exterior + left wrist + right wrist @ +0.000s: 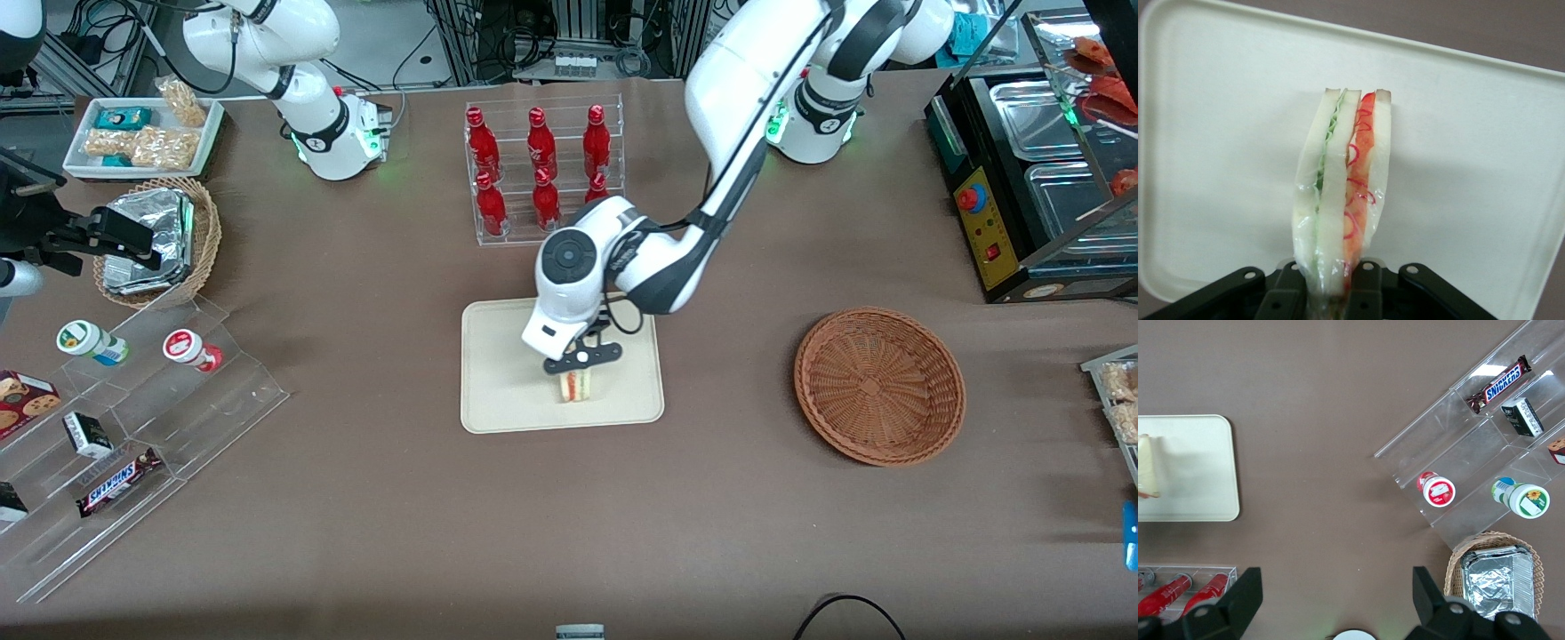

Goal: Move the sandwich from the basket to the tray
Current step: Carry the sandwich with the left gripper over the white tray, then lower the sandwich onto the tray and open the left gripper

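Cream tray under gripper, jaws pinched tight on sandwich near its five o'clock; basket vacated; next: lowering, then letting go.

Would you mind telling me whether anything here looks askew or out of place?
Nothing stands out. The tool grips the clear-wrapped triangular sandwich upright over the cream rectangular tray; the reddish-brown wicker basket sits empty toward the working arm's end.
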